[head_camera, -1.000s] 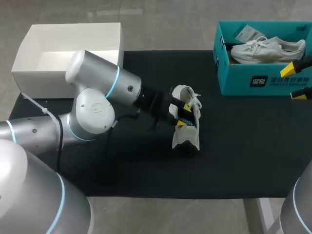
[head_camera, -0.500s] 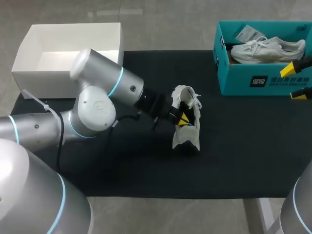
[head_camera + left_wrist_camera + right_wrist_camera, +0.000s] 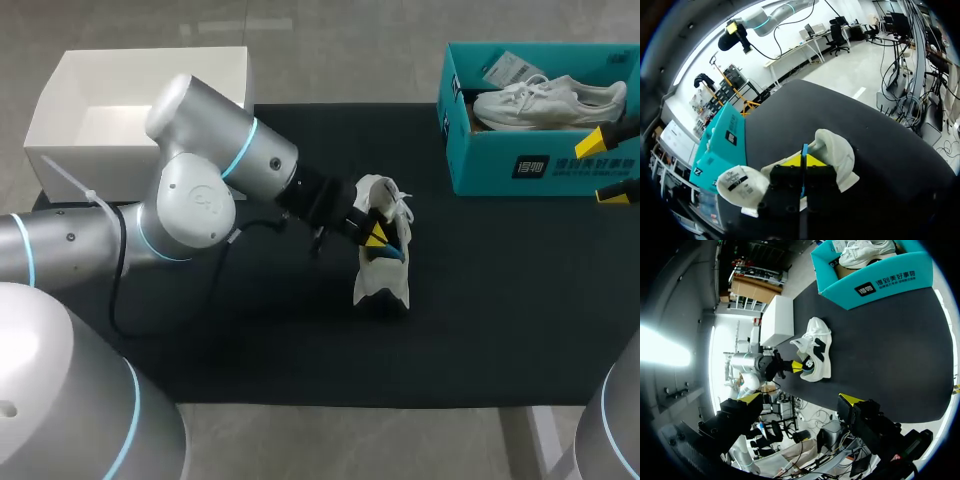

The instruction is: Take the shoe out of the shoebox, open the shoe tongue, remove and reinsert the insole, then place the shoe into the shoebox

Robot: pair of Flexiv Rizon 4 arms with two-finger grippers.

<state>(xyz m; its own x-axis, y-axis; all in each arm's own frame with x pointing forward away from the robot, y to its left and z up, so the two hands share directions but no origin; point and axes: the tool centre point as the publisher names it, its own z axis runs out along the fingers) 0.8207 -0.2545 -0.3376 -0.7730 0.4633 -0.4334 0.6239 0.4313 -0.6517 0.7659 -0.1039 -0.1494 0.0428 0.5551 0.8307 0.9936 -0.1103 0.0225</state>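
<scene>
Head view: shoe (image 3: 380, 275) already out on the bench (image 3: 500, 310), well apart from the teal shoebox (image 3: 500, 160); left tool (image 3: 375, 239) clamped on its blue insole (image 3: 804, 152); right tool (image 3: 608, 165) apart beside the shoebox; insole removal apparently underway, reinsertion and boxing left.

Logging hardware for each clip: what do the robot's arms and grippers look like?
The left arm and right arm are silver-grey, rounded, with light-blue rings at the joints. A black cable and a white tie run along the left one. The left gripper and right gripper are black with yellow tips.
</scene>
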